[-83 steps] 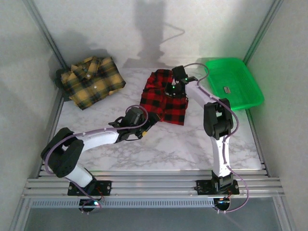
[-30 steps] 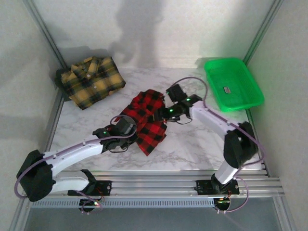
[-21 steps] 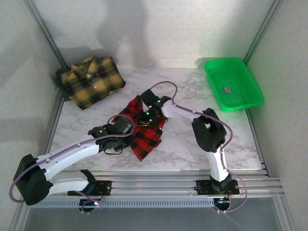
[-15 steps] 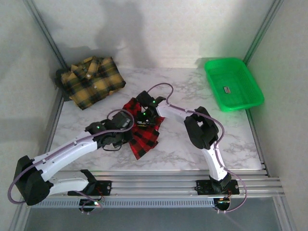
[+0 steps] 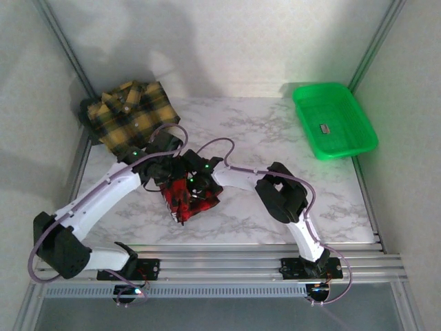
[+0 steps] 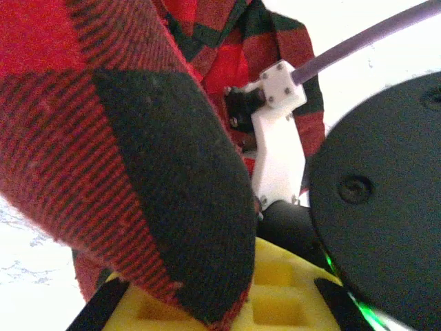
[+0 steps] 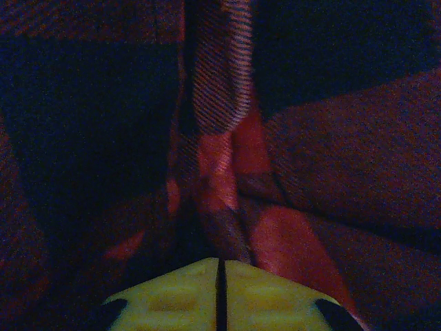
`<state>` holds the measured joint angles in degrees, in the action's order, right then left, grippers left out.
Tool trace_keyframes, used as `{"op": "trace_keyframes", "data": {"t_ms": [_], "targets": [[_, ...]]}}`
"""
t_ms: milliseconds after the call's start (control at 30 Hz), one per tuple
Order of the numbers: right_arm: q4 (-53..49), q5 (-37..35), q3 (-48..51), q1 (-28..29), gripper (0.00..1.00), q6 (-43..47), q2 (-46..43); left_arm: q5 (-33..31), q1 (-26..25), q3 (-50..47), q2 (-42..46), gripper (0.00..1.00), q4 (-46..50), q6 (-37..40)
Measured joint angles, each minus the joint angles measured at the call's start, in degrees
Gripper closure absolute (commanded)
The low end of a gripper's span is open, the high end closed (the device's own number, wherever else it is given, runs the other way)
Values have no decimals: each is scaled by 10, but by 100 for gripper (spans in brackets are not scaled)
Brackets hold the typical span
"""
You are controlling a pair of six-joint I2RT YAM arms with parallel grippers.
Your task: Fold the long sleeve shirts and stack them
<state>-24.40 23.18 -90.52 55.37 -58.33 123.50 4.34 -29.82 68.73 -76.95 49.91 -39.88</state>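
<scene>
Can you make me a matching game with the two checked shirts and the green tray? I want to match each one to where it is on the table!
Things:
1. red-and-black shirt
2. yellow-and-black shirt
3. green tray

Places:
a. far left corner of the table
b. far right corner of the table
c. bunched up near the middle of the table

Pairs: 1-c, 2-a, 3-b

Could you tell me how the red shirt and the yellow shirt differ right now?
The red shirt is bunched up; the yellow shirt lies flat. The left gripper and right gripper pinch the red shirt; the yellow shirt is untouched. The red shirt sits near the middle of the table; the yellow shirt lies at its far left corner. Both are black-checked plaid.
</scene>
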Motion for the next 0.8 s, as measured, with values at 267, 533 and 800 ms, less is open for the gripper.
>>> {"op": "trace_keyframes", "data": {"t_ms": [267, 533, 800], "targets": [[-1, 16, 14, -67, 84, -19, -19, 17, 1, 4, -50, 100, -41, 29], [-39, 8, 34, -143, 81, 5, -93, 38, -1, -4, -77, 100, -73, 39], [-76, -11, 98, -245, 78, 48, -178, 61, -35, 9, -168, 100, -89, 59]]}}
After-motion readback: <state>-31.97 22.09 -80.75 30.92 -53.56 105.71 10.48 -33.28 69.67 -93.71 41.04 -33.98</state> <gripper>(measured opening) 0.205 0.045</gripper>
